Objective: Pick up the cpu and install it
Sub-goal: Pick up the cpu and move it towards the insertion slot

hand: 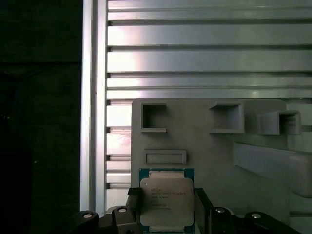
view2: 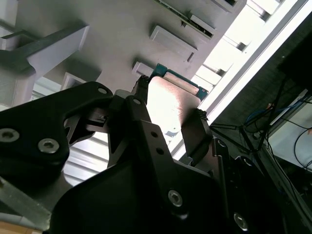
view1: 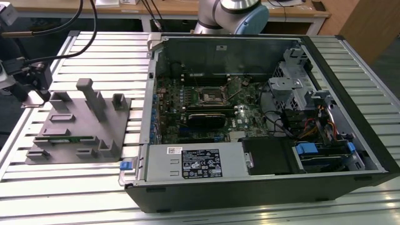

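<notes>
The cpu [hand: 166, 201], a small square chip with a pale metal top and a green rim, sits between my gripper's [hand: 168, 209] two black fingers [hand: 134, 204], which press on its opposite edges. The second wrist view shows the same: the cpu [view2: 170, 97] held in my gripper [view2: 170, 105] just over the grey plastic holder [view2: 112, 34]. I cannot tell whether the chip still touches the holder. In the exterior view my gripper [view1: 33, 96] is at the far corner of the holder [view1: 75, 126] on the exterior view's left. The black socket frame [view1: 209, 96] lies inside the open computer case [view1: 262, 122].
The holder [hand: 209, 141] carries upright posts [view1: 87, 93] and small pockets, plus a thin green memory stick [view1: 69, 138]. Everything stands on a slatted aluminium table [view1: 69, 187]. Cables [view1: 56, 33] run to the arm. Drive bays and wiring [view1: 312, 112] crowd the case on the exterior view's right.
</notes>
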You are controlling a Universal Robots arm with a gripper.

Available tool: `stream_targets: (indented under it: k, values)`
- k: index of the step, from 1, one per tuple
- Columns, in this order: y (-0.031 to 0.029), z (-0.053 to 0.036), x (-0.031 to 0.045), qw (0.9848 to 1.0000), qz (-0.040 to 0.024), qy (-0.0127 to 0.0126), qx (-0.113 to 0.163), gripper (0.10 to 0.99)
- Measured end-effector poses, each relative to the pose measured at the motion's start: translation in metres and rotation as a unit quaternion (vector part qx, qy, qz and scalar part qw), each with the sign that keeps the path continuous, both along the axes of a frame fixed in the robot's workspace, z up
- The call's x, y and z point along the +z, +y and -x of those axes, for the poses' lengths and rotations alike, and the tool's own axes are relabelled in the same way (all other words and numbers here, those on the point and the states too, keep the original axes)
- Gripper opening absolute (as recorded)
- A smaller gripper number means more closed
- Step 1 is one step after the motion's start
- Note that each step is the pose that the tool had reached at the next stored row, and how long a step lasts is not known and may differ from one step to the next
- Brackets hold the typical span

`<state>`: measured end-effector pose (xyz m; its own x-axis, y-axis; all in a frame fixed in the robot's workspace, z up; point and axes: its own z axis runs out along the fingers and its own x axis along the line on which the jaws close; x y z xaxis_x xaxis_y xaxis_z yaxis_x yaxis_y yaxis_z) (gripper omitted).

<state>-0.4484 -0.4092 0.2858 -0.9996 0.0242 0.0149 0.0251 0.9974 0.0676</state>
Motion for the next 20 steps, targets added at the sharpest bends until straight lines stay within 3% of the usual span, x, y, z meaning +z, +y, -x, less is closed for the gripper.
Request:
stream_targets:
  k: [20]
  values:
    - [0.0001, 0.0, 0.007, 1.0, 0.0, -0.0001, -0.001, 0.525]
